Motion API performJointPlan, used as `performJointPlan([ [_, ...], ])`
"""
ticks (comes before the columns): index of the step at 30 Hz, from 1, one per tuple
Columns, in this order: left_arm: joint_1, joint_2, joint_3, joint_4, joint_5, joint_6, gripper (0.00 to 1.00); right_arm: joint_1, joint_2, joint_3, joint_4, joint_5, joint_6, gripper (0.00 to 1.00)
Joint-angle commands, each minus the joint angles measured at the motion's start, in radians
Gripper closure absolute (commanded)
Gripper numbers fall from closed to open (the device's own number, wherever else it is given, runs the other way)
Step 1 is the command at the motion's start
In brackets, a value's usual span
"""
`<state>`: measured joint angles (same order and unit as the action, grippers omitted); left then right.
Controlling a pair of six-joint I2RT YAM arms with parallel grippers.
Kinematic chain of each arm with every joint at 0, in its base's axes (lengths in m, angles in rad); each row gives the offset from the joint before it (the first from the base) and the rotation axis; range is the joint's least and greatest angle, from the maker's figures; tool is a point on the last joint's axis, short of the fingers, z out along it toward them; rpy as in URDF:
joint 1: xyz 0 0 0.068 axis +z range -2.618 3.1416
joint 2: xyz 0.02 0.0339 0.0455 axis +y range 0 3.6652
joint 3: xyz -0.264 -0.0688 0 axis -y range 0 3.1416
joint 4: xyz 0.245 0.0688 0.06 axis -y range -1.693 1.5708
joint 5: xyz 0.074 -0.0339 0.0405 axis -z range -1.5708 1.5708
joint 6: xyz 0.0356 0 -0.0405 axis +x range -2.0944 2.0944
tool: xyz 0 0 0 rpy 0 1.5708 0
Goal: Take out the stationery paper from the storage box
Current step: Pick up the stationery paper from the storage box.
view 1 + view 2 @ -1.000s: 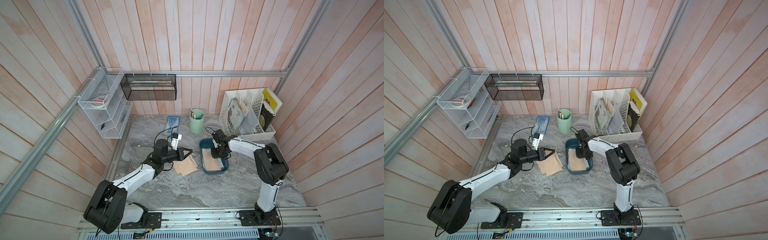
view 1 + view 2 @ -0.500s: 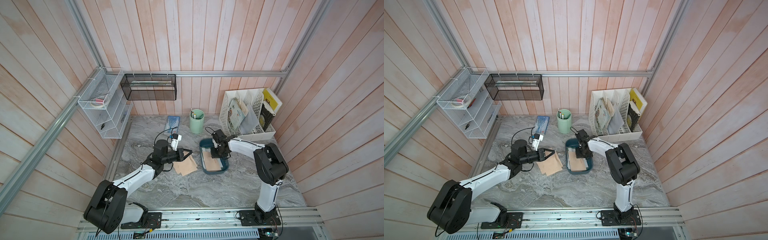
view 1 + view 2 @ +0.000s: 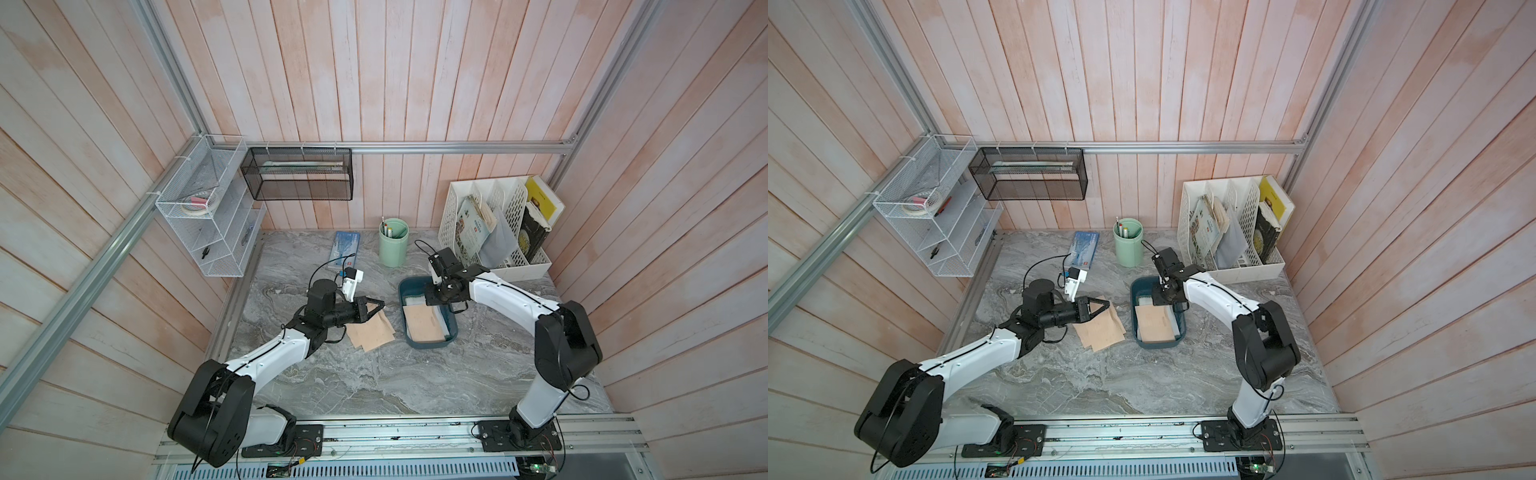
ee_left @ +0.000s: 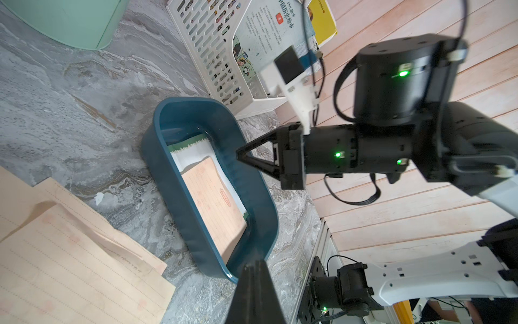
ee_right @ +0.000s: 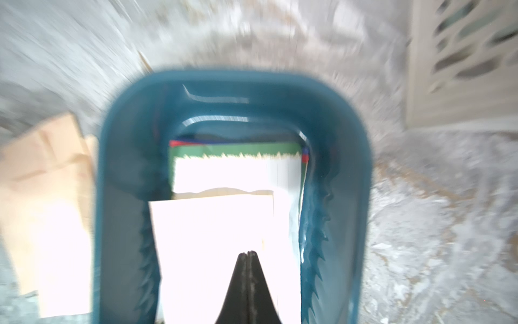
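storage box [image 3: 428,344]: teal tub, just 3 o'clock of centre on the table [image 3: 374,386]
stationery paper [image 4: 215,202]: in the box; tan ruled sheet on top, white green-edged sheet beneath, red and blue edges lower
loose tan sheets [image 3: 372,332]: flat on the table at the box's 9 o'clock
right gripper [image 4: 239,155]: fingers pressed together, tip over the box's 12 o'clock end
left gripper [image 3: 377,308]: pinched closed, holding nothing, above the loose sheets
pen cup [image 3: 392,249]: 12 o'clock, pens [image 3: 386,227] inside
file organiser [image 3: 449,212]: 1 o'clock, booklet [image 4: 266,30], yellow book [image 3: 540,199]
writing: red oval stamp [image 4: 225,197] on top sheet, unreadable; Chinese print on booklet
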<state>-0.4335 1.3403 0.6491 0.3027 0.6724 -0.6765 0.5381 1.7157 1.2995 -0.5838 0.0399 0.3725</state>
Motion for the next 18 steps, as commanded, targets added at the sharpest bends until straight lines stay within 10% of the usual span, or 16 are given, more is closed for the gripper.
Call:
performJointPlan([
  [1, 0.004, 0.014, 0.008, 0.011, -0.004, 0.006, 1.0, 0.006, -0.011, 0.014, -0.035, 0.032, 0.008, 1.0],
  [3, 0.005, 0.016, 0.008, 0.016, -0.001, 0.003, 1.0, 0.006, 0.008, 0.023, -0.048, 0.033, -0.007, 0.97],
  [7, 0.005, 0.02, 0.006, 0.02, 0.001, -0.001, 1.0, 0.006, 0.065, 0.02, -0.044, 0.034, -0.015, 0.54],
  [18, 0.004, 0.013, 0.001, 0.012, -0.002, 0.001, 1.0, -0.005, 0.187, 0.05, 0.013, -0.003, -0.059, 0.5],
])
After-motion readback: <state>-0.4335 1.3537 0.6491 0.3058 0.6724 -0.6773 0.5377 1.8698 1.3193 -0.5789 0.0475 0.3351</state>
